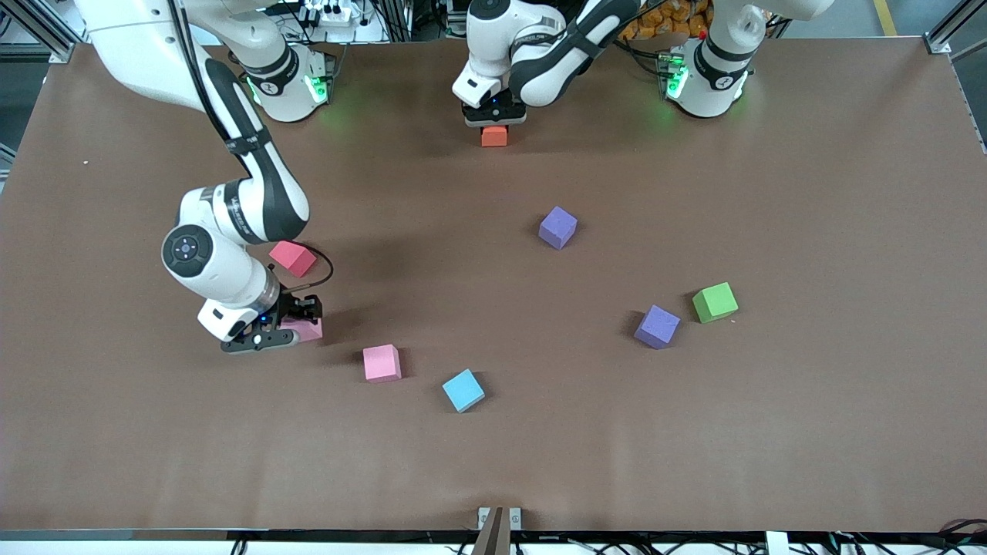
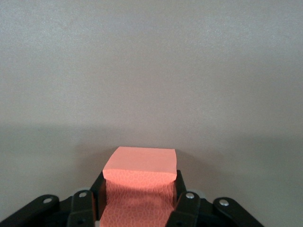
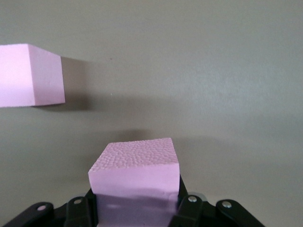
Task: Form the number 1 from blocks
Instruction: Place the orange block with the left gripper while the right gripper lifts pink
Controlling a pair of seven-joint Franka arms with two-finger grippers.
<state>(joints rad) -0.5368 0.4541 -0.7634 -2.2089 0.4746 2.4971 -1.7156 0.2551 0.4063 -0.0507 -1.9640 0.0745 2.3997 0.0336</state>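
My left gripper (image 1: pixel 494 123) is shut on the orange block (image 1: pixel 494 137) low over the table's edge by the arms' bases; its fingers (image 2: pixel 182 189) clamp both sides of the orange block (image 2: pixel 139 163). My right gripper (image 1: pixel 299 327) is shut on a pink block (image 1: pixel 308 331) above the table toward the right arm's end. In the right wrist view that pink block (image 3: pixel 135 168) fills the jaws, with the other pink block (image 3: pixel 29 75) nearby. The red block (image 1: pixel 293 257), second pink (image 1: pixel 382 362), blue (image 1: pixel 463 390), two purple (image 1: pixel 557 227) (image 1: pixel 657 326) and green (image 1: pixel 715 301) lie loose.
The brown table (image 1: pixel 810 193) carries only the blocks. Both arm bases (image 1: pixel 289 85) (image 1: pixel 702 77) stand along the edge farthest from the front camera. A small metal bracket (image 1: pixel 499 523) sits at the table's nearest edge.
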